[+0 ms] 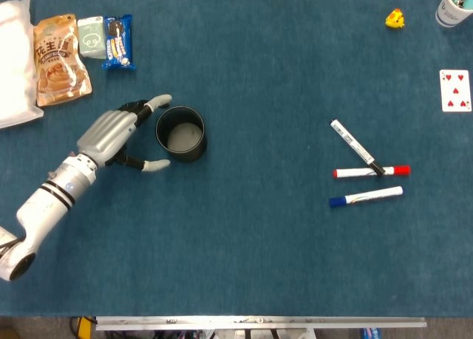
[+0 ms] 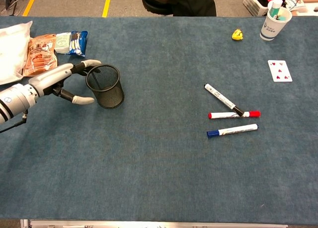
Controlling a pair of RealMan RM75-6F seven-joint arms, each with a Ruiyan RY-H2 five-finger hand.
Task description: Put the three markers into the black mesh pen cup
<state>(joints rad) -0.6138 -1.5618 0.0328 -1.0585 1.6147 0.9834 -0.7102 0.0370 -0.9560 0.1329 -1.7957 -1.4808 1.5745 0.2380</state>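
The left hand reaches in from the lower left, and its arm lies low over the blue bench. The hand is released, with the fingers spread and nothing inside. The upper fingers point toward the rim of the black mesh pen cup, and the thumb points to the base of the cup from the front side. So the cup stands just beside the fingertips, in the gap between them, but I cannot tell if they touch it. The cup is upright. The right hand does not show in either view.

The three markers lie well apart from the cup, on the right part of the bench: the black marker is diagonal, its lower end touches the red marker, and the blue marker lies just below them.
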